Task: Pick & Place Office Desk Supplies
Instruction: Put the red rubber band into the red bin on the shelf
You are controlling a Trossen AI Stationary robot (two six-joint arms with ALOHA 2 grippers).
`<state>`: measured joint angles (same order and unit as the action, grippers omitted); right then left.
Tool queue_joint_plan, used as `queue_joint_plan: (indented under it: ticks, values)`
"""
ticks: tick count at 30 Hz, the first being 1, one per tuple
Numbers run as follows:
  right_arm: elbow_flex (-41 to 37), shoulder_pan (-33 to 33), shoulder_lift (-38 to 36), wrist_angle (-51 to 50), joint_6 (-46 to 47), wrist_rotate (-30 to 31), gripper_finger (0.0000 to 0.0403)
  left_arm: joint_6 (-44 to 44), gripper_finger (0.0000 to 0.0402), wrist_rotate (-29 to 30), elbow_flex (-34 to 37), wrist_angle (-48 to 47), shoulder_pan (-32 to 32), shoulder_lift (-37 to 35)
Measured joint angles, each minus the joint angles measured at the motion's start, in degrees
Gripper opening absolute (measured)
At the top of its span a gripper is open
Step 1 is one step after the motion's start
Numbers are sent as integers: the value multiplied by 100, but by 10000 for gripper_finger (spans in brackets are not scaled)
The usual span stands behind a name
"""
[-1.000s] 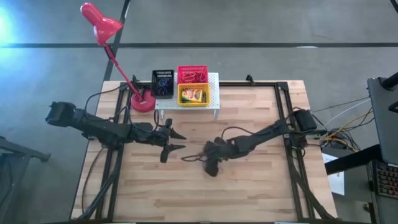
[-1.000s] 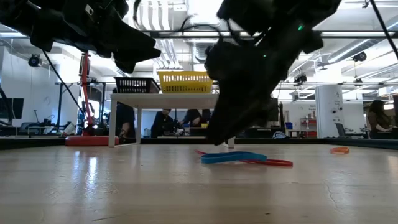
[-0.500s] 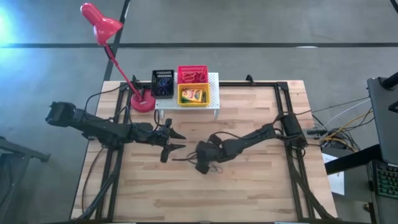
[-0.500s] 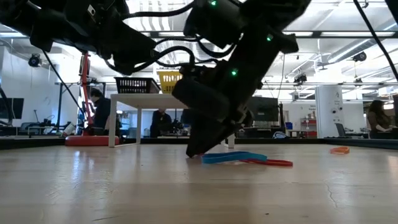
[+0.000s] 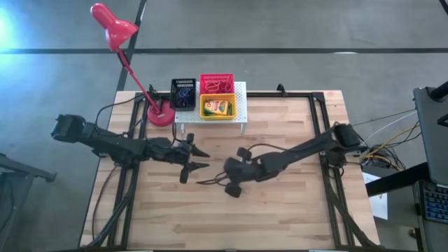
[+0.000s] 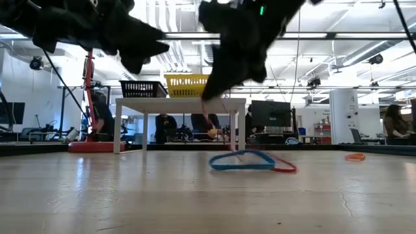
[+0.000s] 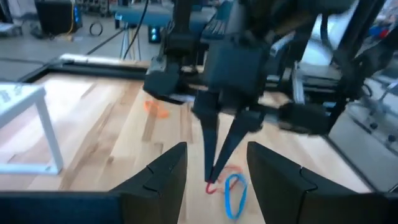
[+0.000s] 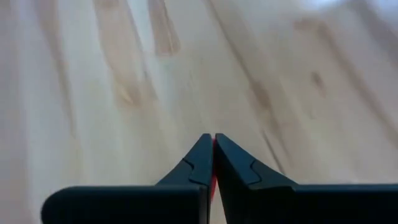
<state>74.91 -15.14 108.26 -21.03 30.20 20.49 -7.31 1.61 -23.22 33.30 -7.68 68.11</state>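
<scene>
Right gripper [image 7: 214, 177] fingers pinched shut on red rubber band [image 6: 284, 167] mid-desk, lifting one end beside blue band [image 6: 242, 162] for red basket [image 5: 216, 83]; left gripper [image 5: 198, 158] spread, waiting nearby.

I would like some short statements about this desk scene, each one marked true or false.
1. The right tool is shut on the red rubber band. True.
2. The blue rubber band lies in the black basket. False: it lies on the table.
3. The yellow basket holds a crayon box. True.
4. The left tool holds the desk lamp. False: it is open and holds nothing.
</scene>
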Motion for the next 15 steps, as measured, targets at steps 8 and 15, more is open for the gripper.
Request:
queue_joint_plan:
  ticks: [8,15]
  values:
    - [7,99,-780,90,-690,70,9,357,176,142,-2,788,33,169]
    - [7,298,-1017,546,-1105,72,9,475,226,190,-29,1865,141,890]
